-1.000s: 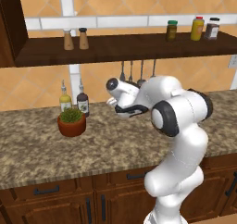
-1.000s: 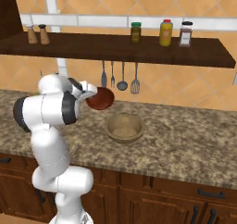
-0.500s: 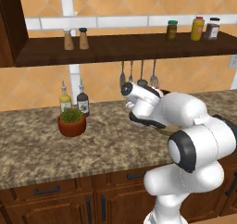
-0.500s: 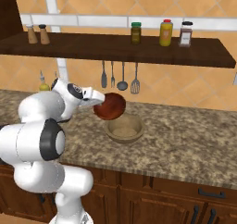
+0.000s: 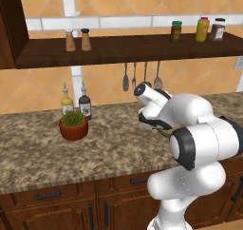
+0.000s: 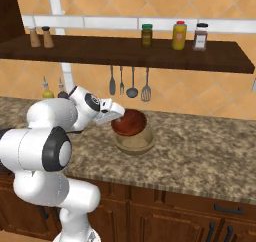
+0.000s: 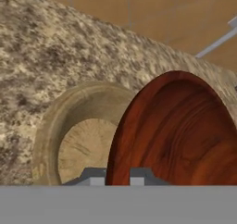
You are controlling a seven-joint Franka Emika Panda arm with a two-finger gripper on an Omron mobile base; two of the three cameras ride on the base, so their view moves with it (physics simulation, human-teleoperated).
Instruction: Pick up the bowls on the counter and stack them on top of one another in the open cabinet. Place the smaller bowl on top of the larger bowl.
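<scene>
The small dark red bowl (image 6: 129,122) is held tilted at its rim by the gripper (image 6: 117,115), whose fingers are clamped on the bowl's near edge, as is seen at the bottom of the hand view, where the red bowl (image 7: 178,130) is shown with its hollow turned toward the camera. Right under it, the wide tan bowl (image 6: 133,141) is seen standing on the granite counter (image 6: 200,156), and the red one is carried just above its opening; whether the two touch cannot be told. In the hand view the tan bowl (image 7: 76,135) is seen lying beside and partly behind the red one, its pale inside bare. In the left base view the gripper (image 5: 151,124) is largely hidden by the arm. The shelf of the open cabinet (image 5: 128,51) is seen above the counter, with shakers and jars lined along it. A potted plant (image 5: 73,124) is left well apart on the counter's left side.
</scene>
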